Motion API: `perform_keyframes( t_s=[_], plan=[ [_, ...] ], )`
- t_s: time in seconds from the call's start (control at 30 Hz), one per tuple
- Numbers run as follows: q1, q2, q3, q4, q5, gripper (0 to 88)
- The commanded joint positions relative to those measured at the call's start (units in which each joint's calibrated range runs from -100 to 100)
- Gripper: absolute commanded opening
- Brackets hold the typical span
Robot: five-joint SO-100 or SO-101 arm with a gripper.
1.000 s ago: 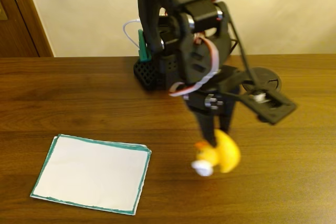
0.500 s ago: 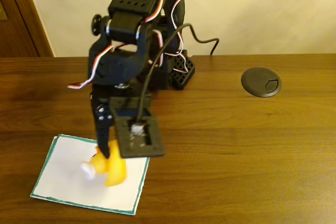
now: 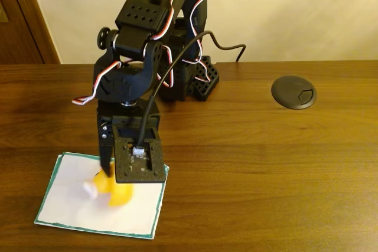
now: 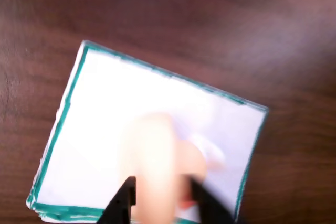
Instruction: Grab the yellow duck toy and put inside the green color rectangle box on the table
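Note:
The yellow duck toy (image 3: pixel 112 190) hangs blurred just over the white sheet with the dark green border (image 3: pixel 71 202), my gripper (image 3: pixel 109 175) opening on it from above. In the wrist view the duck (image 4: pixel 152 166) is a pale washed-out blur between my two black fingertips (image 4: pixel 122 203), and my gripper (image 4: pixel 160 203) sits at the bottom edge over the green-bordered sheet (image 4: pixel 115 93). The duck is over the sheet's right half in the fixed view. Whether it touches the paper I cannot tell.
A dark brown wood-grain table (image 3: pixel 266 163) carries a round black cable grommet (image 3: pixel 293 91) at the back right. The arm's black base (image 3: pixel 198 84) stands at the back centre near the wall. A wooden door frame (image 3: pixel 23 16) is at far left.
The arm swung from the right side of the table to the left, carrying the duck over the sheet. In the last half second it lowered and shifted slightly left.

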Motion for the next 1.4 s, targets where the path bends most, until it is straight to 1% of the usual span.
perform_keyframes(
  t_s=[0.0,0.03,0.13,0.2,0.3,0.4,0.43,0.5,0.6,0.63,0.73,0.87,0.97,1.03,1.23,1.37],
  plan=[
    [-0.9,-3.3,-0.2,1.1,-0.6,25.0],
    [-1.1,-4.2,-0.2,1.7,-0.8,27.5],
    [-1.6,-6.5,-0.2,3.5,-1.0,31.6],
    [-2.6,-8.5,0.1,4.9,-1.7,32.4],
    [-7.2,-15.4,1.8,7.3,-3.5,32.4],
    [-13.9,-22.9,6.3,8.1,-5.8,31.6],
    [-15.4,-25.6,8.1,8.5,-6.4,28.6],
    [-18.0,-31.7,11.8,9.4,-7.6,18.6],
    [-20.7,-38.3,15.0,11.6,-9.2,5.9],
    [-21.5,-39.2,16.0,11.7,-9.9,3.4],
    [-23.1,-42.1,20.2,11.7,-11.8,1.8],
    [-23.7,-51.9,28.6,13.5,-14.4,0.2],
    [-22.9,-61.8,34.2,19.2,-14.8,0.2],
    [-21.3,-73.4,39.4,26.0,-15.0,0.2],
    [-20.8,-73.4,43.2,26.1,-15.5,0.2],
    [-23.3,-73.5,45.0,25.1,-14.9,0.7]
  ],
)
